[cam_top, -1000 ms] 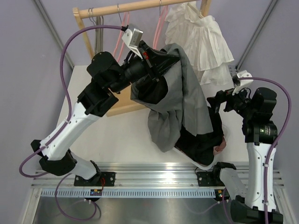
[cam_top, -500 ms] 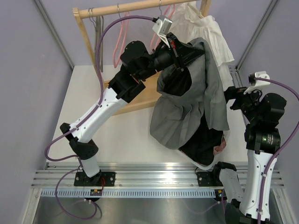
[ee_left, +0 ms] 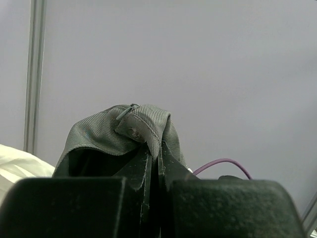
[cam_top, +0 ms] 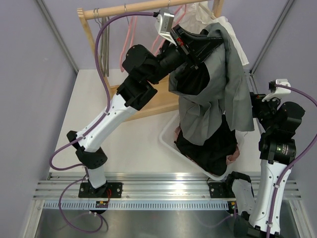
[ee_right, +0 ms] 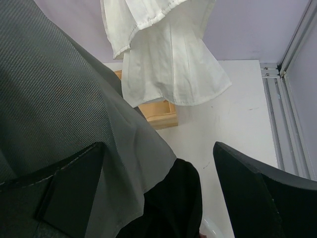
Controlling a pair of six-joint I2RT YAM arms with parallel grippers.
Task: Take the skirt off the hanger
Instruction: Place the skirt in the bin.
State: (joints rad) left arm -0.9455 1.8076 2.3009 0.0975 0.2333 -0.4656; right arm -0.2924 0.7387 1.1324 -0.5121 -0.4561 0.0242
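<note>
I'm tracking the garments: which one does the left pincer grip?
The grey woven skirt, pinched in the left pincer; the white pleated skirt hangs untouched, and the black clothes lie below.

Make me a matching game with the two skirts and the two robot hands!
Things:
1 grey skirt
2 white skirt
3 left gripper
4 right gripper

States:
A wide open
B hanging from the wooden rail
C pinched shut on cloth
D held up in the air

Pairs: 1-D, 2-B, 3-C, 4-A
</note>
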